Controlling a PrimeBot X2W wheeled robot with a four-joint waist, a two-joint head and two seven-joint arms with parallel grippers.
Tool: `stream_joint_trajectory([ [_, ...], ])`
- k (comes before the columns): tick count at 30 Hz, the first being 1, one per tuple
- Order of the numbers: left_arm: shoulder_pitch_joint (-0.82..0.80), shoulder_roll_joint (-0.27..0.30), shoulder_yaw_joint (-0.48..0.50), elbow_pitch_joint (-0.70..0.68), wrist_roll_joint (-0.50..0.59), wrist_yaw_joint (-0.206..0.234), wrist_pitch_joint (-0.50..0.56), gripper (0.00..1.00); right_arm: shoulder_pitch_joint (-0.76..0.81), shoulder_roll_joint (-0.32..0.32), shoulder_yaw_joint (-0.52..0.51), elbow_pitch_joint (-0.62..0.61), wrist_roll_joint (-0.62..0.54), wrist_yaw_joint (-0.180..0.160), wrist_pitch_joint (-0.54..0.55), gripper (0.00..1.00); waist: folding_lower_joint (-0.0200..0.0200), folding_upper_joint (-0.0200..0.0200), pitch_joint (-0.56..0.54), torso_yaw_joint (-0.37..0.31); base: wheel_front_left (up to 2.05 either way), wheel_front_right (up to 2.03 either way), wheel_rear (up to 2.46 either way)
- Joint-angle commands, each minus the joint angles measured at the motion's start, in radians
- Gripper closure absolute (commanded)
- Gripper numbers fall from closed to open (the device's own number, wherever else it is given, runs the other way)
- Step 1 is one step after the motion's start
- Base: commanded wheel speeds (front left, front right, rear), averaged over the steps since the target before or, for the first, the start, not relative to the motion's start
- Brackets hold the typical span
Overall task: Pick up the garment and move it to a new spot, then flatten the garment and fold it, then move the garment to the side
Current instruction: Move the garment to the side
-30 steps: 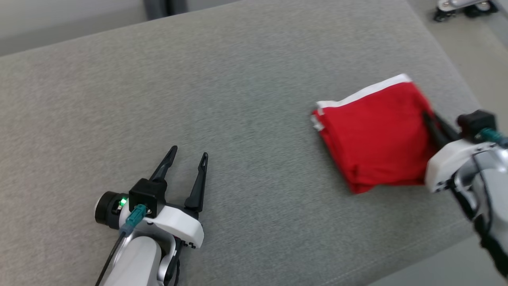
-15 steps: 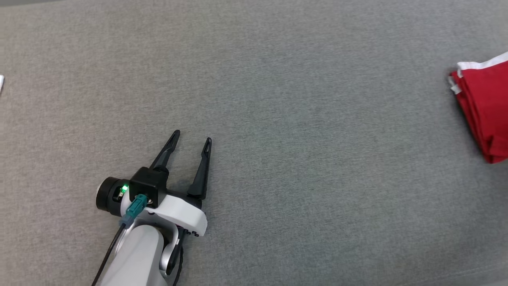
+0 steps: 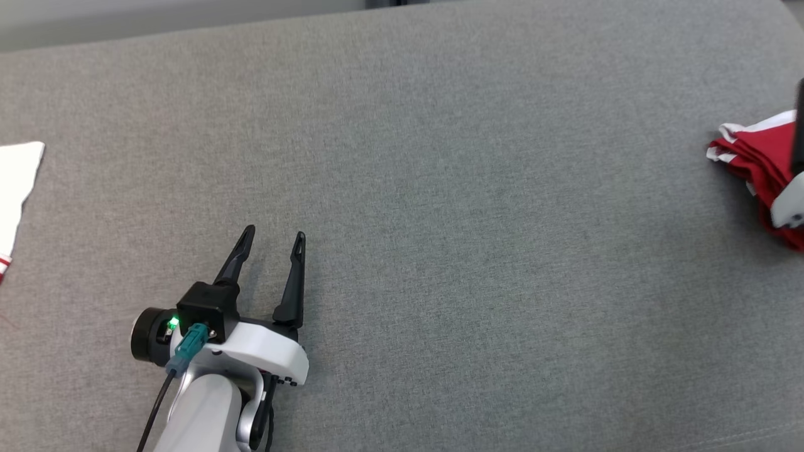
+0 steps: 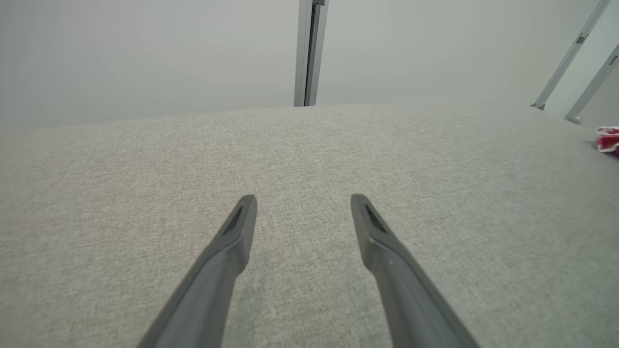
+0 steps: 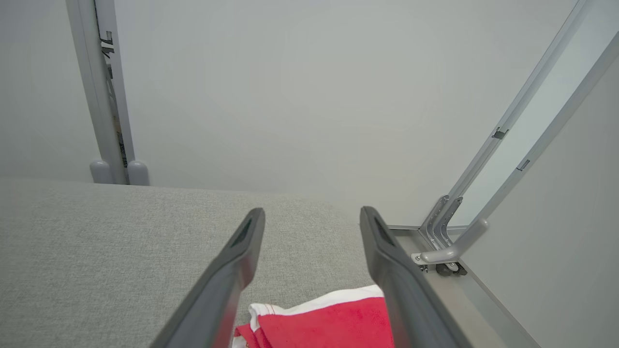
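**Both pincers open, garment at the right edge**

My left pincer sits at the lower left of the head view, its two dark fingers spread and pointing up the frame, with nothing between them. In the left wrist view the same fingers rise from the bottom edge, wide apart, with bare grey cushion in the gap and all around them.

My right pincer is open too. In the right wrist view its fingers stand well apart with cushion showing between the tips. Lower down, at the bottom middle of that frame, the red garment lies between the fingers. A white band runs along its upper edge, and stacked folds show at its left corner. I cannot tell whether either finger touches the cloth.

In the head view the garment is at the far right edge, about a third of the way down, partly covered by a dark finger and the white shell of my right pincer. It is well apart from my left pincer. In the left wrist view only a small red scrap of it shows, at the right edge.

At the far left edge of the head view lies a white cloth with a bit of red at its lower end. Beyond the cushion stand a pale wall, a grey post at the upper left of the right wrist view, and a slanted metal frame at its right.
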Motion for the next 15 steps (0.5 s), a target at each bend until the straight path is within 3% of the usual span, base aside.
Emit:
stream_joint_trajectory([
  [1, 0.005, 0.004, 0.006, -0.004, -0.003, 0.003, 0.0, 0.0, 0.029, 0.002, 0.002, -0.017, 0.003, 0.0, 0.0, 0.0, 0.0, 0.0, -0.02, 0.001, 0.0, 0.0, 0.0],
  [8, 0.045, 0.004, 0.033, 0.002, -0.012, 0.009, 0.0, 0.0, 0.163, 0.102, 0.065, -0.147, 0.058, 0.0, 0.0, 0.0, 0.0, 0.0, -0.088, 0.013, 0.0, 0.0, 0.0],
  [15, 0.089, 0.004, 0.056, -0.002, -0.025, 0.023, 0.0, 0.0, 0.295, 0.172, 0.151, -0.194, 0.096, 0.0, 0.0, 0.0, 0.0, 0.0, -0.154, 0.036, 0.0, 0.0, 0.0],
])
